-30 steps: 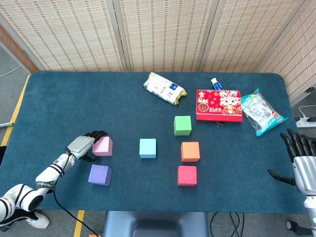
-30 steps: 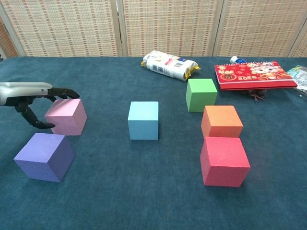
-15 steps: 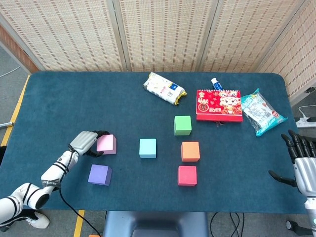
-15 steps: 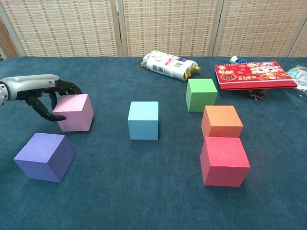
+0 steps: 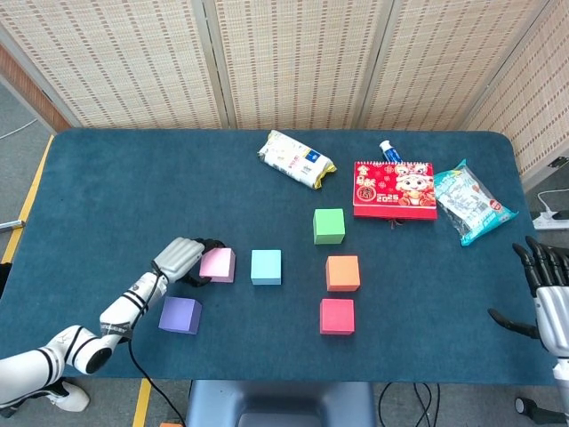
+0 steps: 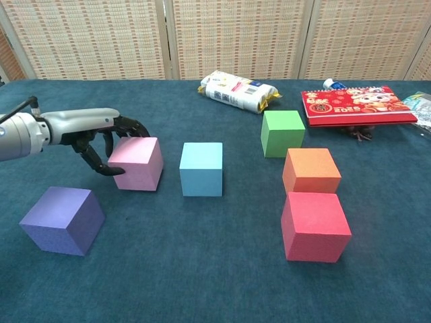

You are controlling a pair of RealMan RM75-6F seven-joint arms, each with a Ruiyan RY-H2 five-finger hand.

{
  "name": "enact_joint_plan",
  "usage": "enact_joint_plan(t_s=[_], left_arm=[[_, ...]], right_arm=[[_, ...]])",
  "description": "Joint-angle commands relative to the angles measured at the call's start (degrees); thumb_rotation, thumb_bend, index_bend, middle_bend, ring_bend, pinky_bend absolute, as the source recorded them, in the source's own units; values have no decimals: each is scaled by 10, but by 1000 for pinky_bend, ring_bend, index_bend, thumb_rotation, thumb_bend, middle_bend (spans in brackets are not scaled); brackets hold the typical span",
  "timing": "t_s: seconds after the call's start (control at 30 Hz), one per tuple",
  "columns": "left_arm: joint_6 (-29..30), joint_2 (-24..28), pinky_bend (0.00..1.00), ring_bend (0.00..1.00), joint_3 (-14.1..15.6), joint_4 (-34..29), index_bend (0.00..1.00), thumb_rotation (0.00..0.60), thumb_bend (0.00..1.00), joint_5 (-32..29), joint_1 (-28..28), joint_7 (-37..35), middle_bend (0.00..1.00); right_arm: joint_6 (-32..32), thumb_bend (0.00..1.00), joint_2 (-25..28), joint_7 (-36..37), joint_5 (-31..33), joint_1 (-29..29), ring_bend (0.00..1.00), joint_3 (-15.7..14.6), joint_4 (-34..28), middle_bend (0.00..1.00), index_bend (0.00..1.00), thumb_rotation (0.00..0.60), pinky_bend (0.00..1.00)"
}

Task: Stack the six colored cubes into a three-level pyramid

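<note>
Gripping matte pink foam cube (image 6: 137, 163): left hand (image 6: 101, 138); right hand (image 5: 544, 294) spread, empty.

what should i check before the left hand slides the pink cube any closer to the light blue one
1. Left hand touches pink cube: ok.
2. Firm hold on it: cannot tell, fingers partly hidden.
3. Gap remains between pink cube and light blue cube: ok.
4. Purple cube apart from the hand: ok.
5. Right hand away from cubes, at table edge: ok.
6. Any cube stacked: not ok.
</note>
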Motion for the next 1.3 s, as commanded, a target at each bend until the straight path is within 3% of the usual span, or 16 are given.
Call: enact_joint_plan(t_s=[0.03, 0.73, 1.3], left_arm=[[-8, -10, 440, 411, -3, -8, 380, 600, 351, -18, -8, 26, 437], [-17, -37, 426, 400, -22, -39, 354, 600, 352, -131, -35, 148, 424], [-17, -42, 413, 399, -25, -47, 343, 600, 349, -168, -51, 174, 417]], right_arm=[[0, 112, 0, 2, 2, -1, 0, 0, 2, 15, 0, 600, 52], [1, 111, -4, 32, 7, -7, 0, -1, 27, 15, 0, 600, 52], [7, 111, -4, 44, 10, -14, 0, 0, 36, 15, 0, 600, 52]])
